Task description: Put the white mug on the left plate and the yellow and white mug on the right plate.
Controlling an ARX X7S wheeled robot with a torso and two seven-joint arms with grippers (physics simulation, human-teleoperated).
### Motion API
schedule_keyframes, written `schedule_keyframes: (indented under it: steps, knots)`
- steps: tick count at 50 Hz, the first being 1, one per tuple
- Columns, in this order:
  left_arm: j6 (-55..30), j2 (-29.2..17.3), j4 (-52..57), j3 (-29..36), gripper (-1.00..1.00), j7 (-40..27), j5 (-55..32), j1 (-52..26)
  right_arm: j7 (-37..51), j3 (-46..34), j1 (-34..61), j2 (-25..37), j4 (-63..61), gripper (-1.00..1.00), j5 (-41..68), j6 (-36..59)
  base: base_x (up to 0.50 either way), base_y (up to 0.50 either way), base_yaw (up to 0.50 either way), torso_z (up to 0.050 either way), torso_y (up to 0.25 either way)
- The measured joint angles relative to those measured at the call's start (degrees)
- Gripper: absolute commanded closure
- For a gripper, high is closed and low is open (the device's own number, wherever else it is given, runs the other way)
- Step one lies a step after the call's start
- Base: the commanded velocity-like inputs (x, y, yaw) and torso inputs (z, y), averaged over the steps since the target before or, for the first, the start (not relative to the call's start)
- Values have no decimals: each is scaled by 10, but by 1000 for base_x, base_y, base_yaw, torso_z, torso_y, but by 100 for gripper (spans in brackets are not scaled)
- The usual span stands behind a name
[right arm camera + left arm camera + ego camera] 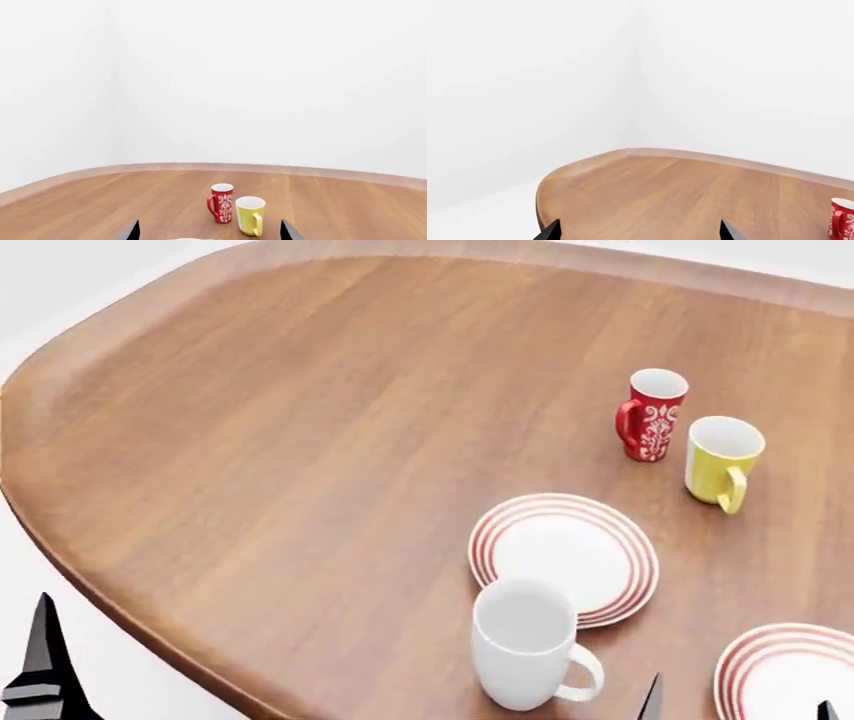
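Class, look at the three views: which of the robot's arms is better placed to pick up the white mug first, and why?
Probably the right. In the head view the right claw shows just beside the white mug, whose handle points toward it. The left claw sits far off at the table's near-left edge.

White mug (523,648) upright on wooden counter (294,440), just touching near rim of left plate (566,556). Right plate (787,672) partly cut off at frame corner. Yellow and white mug (721,462) beside red floral mug (651,414), both beyond plates. Dark end effector tips at bottom edge.
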Motion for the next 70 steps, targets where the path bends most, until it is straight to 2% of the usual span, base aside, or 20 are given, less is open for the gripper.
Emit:
schedule_keyframes:
  steps: [14,27,46,70]
  knots:
    - [-3,-11,-8,-5,-100,-2,-14,-10,4,-1,-9,1,-13,-100,11,-14,205,-456,0,0,0]
    - [-5,-17,-13,-8,-100,-4,-27,-17,26,-2,6,-1,-15,-100,11,0,164,74,0,0,0]
    - [-23,-27,1,-13,-100,-1,-64,-20,30,14,-13,3,-24,-100,35,-26,448,202,0,0,0]
    - [-26,-36,8,-15,-100,-7,-78,-18,44,12,-23,9,-29,-100,31,-40,65,29,0,0,0]
